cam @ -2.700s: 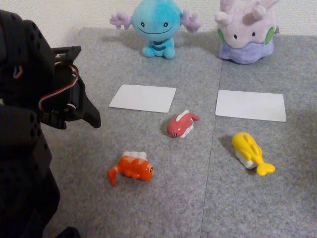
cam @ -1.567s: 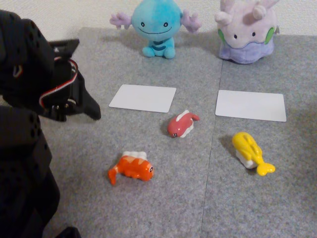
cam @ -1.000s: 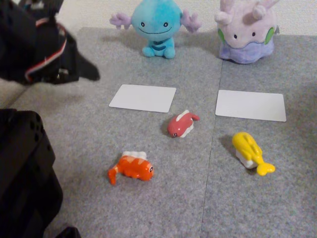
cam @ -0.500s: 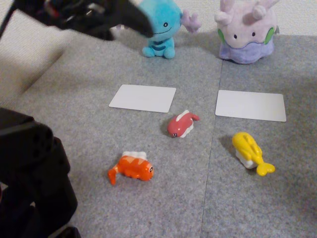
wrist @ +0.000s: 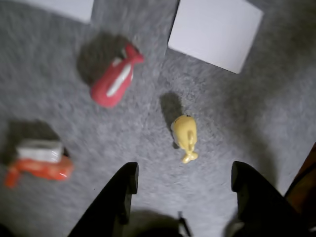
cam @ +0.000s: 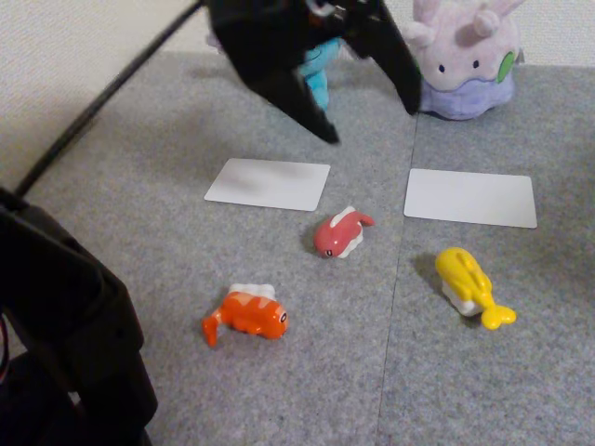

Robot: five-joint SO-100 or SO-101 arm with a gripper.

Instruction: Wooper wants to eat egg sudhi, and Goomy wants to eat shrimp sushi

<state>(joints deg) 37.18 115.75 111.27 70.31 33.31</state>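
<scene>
Egg sudhi, glossy yellow with a tail end, lies beyond the part-open claw.

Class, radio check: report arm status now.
Gripper open, airborne, empty. Egg sushi on mat ahead of it, shrimp sushi untouched. Nothing between.

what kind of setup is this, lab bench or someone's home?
Likely a hobby setup at home, though not certain: grey carpet tiles against a pale wall, the Goomy plush at the back, toy sushi such as the egg sudhi, and white cards as placement spots.
</scene>
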